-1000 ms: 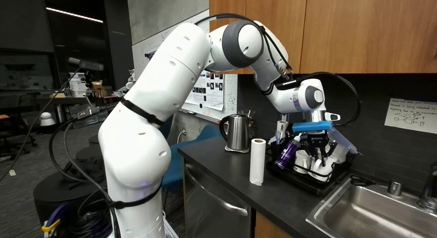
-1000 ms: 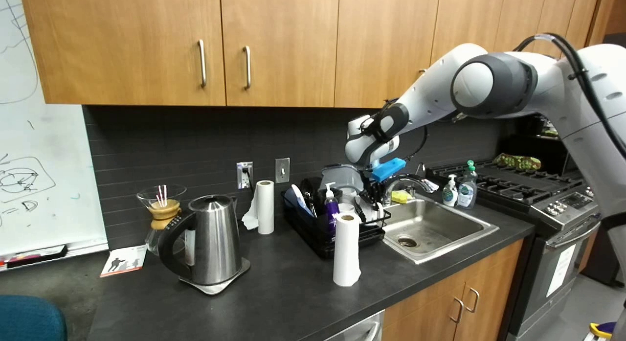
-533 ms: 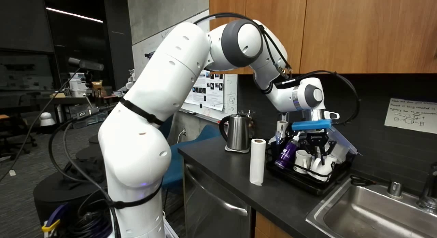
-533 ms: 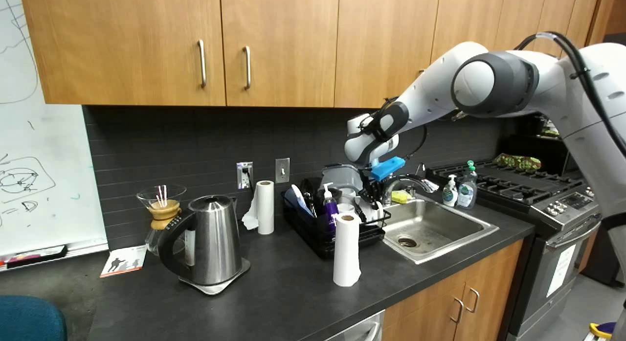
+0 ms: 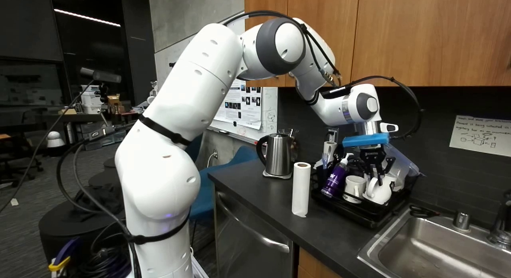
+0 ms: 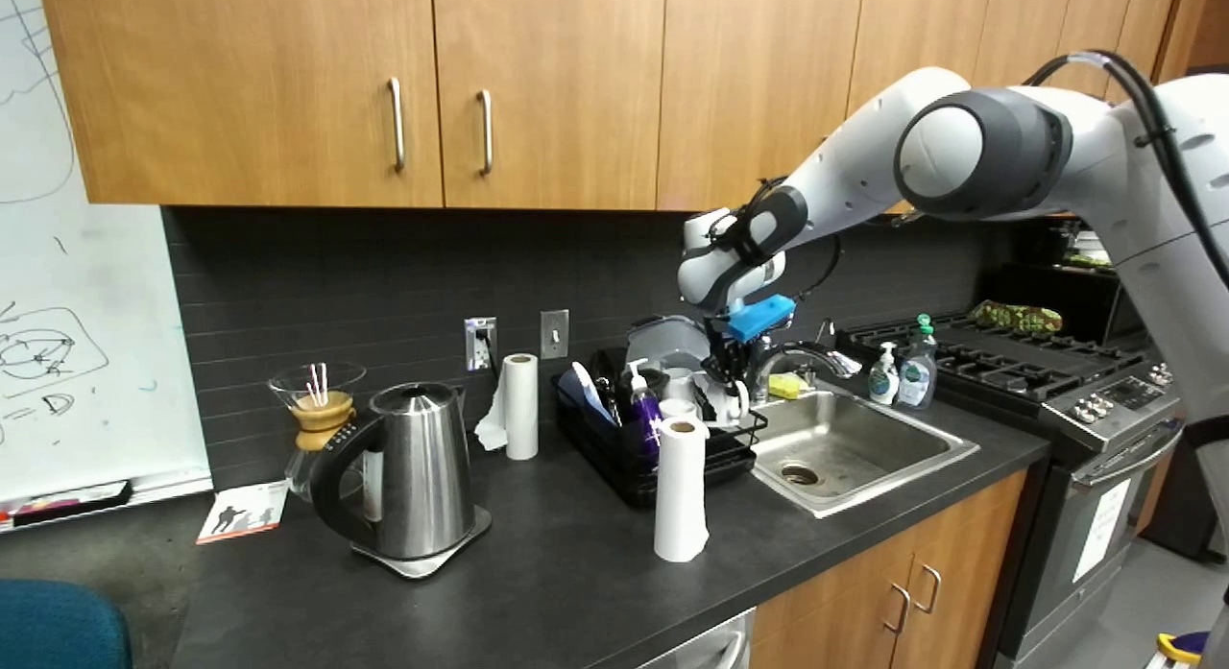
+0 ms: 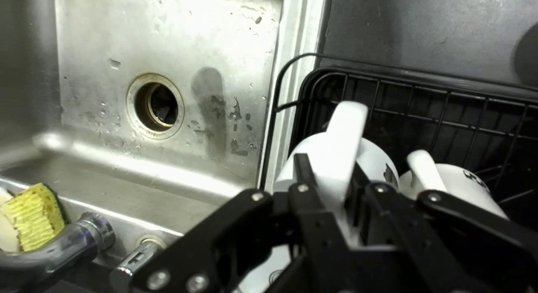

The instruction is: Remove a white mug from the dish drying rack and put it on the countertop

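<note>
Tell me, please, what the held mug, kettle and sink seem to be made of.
Held white mug: probably glazed ceramic, being smooth and opaque. Electric kettle: body seemingly stainless steel, brushed or polished, from its vertically streaked grey sheen. Sink: likely satin stainless steel, given its blurred highlights.

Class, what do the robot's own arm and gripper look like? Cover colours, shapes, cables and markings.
The smooth, rounded white arm has dark grey joint bands and black straps. Black cables run along it. A bright blue rectangular bar sits above the angular black gripper, which has silvery screws and two slim fingers. No lettering is readable on either.
</note>
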`<state>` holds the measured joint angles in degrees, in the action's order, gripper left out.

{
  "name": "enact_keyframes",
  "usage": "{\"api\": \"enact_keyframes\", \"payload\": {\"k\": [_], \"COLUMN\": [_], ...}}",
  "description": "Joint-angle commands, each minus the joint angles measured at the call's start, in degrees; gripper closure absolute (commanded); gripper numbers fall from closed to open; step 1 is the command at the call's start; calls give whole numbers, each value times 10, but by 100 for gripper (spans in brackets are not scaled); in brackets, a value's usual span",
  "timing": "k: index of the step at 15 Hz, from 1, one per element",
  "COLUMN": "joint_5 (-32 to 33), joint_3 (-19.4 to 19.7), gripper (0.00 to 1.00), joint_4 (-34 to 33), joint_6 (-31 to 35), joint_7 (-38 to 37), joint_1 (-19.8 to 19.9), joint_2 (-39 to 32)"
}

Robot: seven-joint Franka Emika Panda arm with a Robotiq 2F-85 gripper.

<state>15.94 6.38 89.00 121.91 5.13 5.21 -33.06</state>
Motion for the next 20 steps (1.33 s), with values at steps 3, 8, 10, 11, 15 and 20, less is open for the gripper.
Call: {"api": "enact_keyframes", "payload": {"k": [3,8,10,11,15,20], "joint_5": [15,19,16,14,7,2], "joint_3": [10,10,8,5,0,-3], "gripper": [95,95,95,95,95,95], "joint_4": [26,29,28,32,47,67], "joint_6": [20,16,-1,-4,-22,-43], "joint_7": [-11,-9,-3,3,6,0], "joint_1": [-7,-6,-7,-7,-8,-6], "joint_2": [62,75,75,76,78,84]}}
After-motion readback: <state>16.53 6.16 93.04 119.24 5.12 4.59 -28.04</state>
